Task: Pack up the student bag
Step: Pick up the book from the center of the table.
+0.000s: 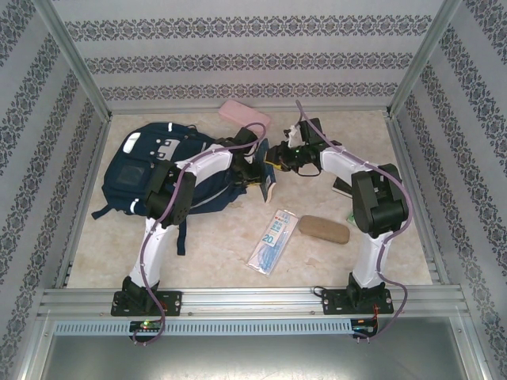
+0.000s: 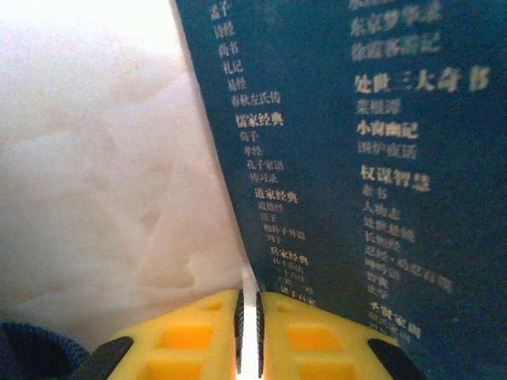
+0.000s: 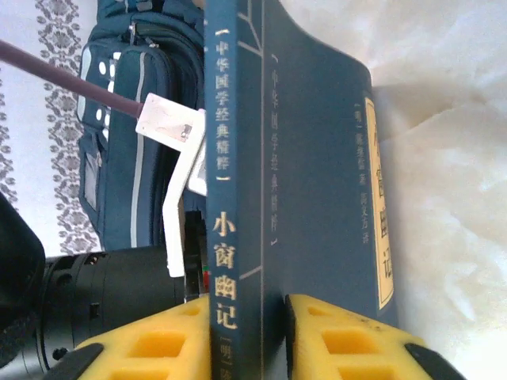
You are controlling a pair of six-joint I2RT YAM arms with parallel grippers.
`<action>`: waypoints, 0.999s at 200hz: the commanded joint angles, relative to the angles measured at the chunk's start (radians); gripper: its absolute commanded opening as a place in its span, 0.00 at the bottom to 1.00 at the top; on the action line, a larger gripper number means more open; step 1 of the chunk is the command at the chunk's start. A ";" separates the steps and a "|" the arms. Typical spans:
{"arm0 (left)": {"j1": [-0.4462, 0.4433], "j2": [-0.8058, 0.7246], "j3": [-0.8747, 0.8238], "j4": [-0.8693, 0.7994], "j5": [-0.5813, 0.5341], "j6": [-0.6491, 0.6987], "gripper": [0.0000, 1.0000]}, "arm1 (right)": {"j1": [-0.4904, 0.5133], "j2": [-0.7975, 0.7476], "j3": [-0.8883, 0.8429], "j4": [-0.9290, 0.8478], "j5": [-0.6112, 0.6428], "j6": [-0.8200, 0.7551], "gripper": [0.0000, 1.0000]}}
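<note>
Navy fabric of the student bag lies at the far left of the table, and the left arm crosses over its near-right side. In the right wrist view the bag is cut off at the top and partly masked by a purple cable and a white tag.

Between the arms a teal book stands on edge, largely hidden from above by both wrists. The left gripper is slightly open at the thin edge of the book, whose lower print blurs out. A dark blue scrap in that view's corner is too blurred to name. The right gripper is closing on the book at its spine.

A pink case lies just beyond the grippers. Nearer lie a clear packet and a brown case. A dark flat thing is half covered by the right arm.
</note>
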 commanded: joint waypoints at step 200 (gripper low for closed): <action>0.088 -0.327 0.043 -0.281 -0.328 0.237 0.42 | -0.062 -0.213 -0.071 -0.106 0.124 -0.004 0.00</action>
